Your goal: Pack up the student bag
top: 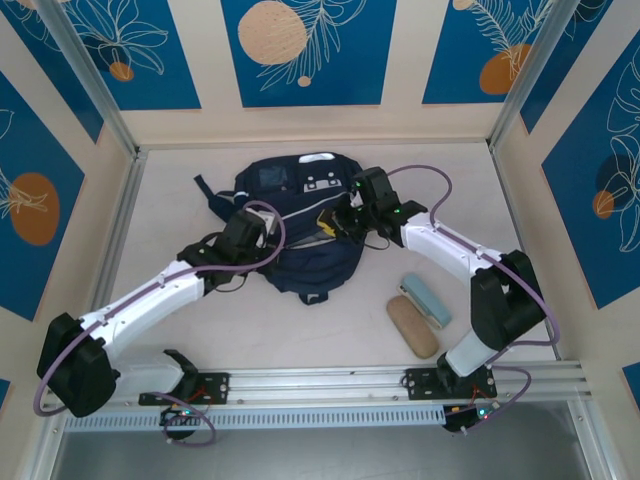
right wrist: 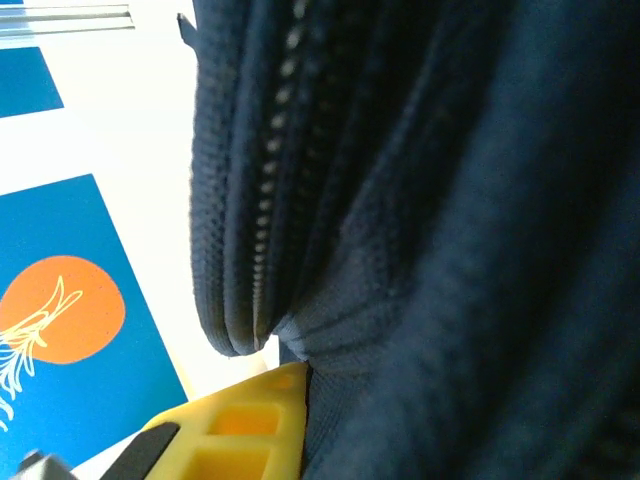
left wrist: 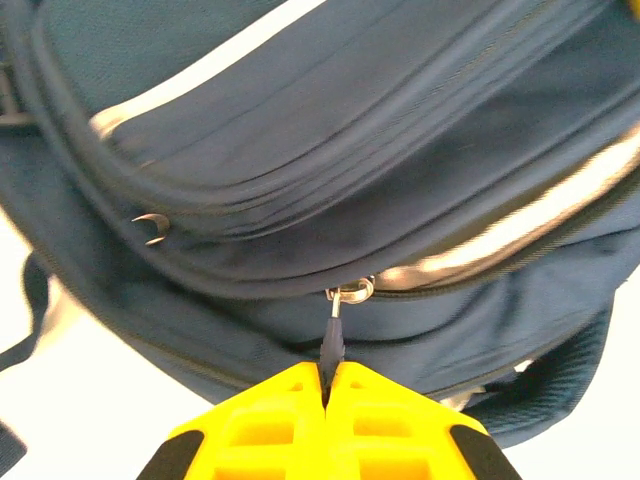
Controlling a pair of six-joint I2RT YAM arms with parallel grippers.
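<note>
Left claw [left wrist: 327, 378] clamped on dark zipper pull tab [left wrist: 332, 340] of navy-blue fabric student bag [top: 300, 240], worktop [top: 170, 240] centre. Right claw [top: 349, 216] at bag fabric; cannot tell whether clamped. Draw tab slowly, straight, keeping fabric taut.

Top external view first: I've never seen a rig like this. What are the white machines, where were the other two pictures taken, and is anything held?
Two robot arms are bolted at the near edge of the table, and a fixed camera looks down on them. The other pictures come from a camera on each wrist. Between the arms lies the navy student bag. Beside it lie a pale blue case and a tan case. The left end effector, with yellow fingers, is shut on a zipper pull. The right end effector pinches a fold of bag fabric.
</note>
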